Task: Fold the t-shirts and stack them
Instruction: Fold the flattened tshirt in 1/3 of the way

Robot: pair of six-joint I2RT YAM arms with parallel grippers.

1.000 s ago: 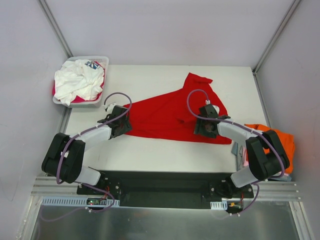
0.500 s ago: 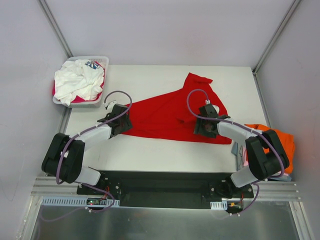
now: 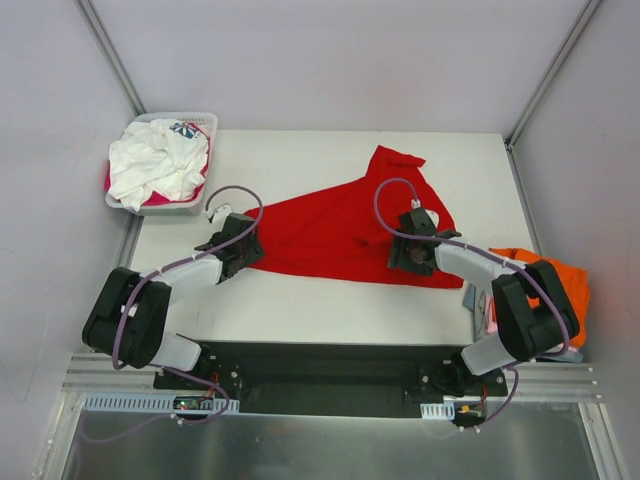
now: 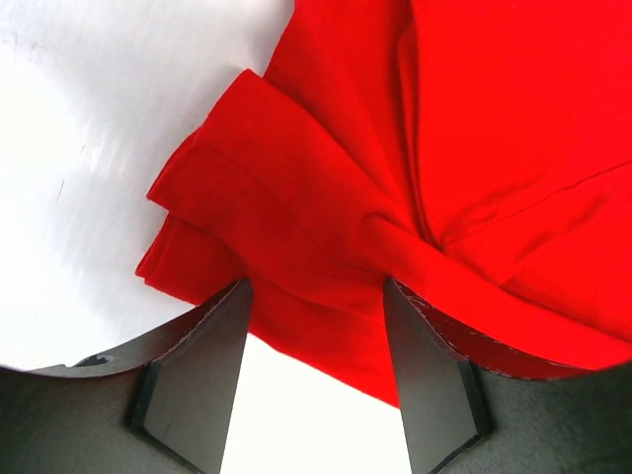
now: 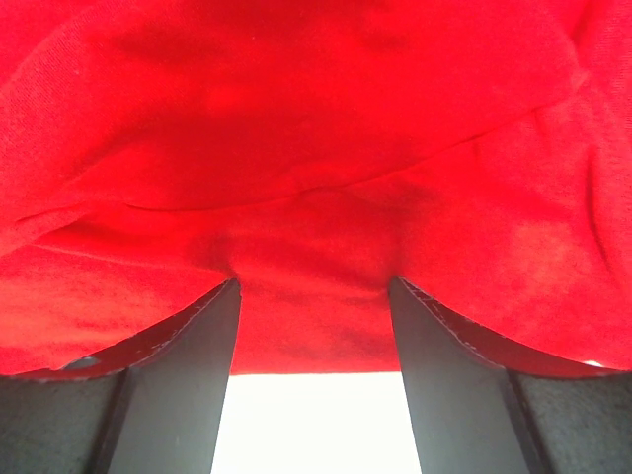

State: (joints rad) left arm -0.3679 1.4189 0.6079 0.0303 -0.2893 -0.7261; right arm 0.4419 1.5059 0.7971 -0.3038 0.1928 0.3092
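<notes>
White desk fills the middle of the overhead view, walled by pale grey panels. A bright red t-shirt is spread across its centre, unfolded and rumpled. It is broad at the right and tapers to a bunched point at the left, and one part reaches toward the far edge. The left hand is set at that left point, and the right hand is set on the near right part of the cloth. Both hands are seen released. In each wrist view the dark fingers stand apart, with red cloth lying between them and bare desk showing at the near side. Nothing is pinched.

The step in hand is judged to be taking hold of the shirt so that it can be flattened before folding. For this to be done well, each hand should be closed on a single layer near an edge. The gathered pleats seen under the left hand are best avoided, since a grip on bunched folds would likely carry the wrinkles into the fold. The cloth should then be drawn taut between the two hands and laid flat.

A white t-shirt with a blue-red print is heaped in a white slotted basket at the far left corner. An orange t-shirt is seen at the right side, close to the right arm.
</notes>
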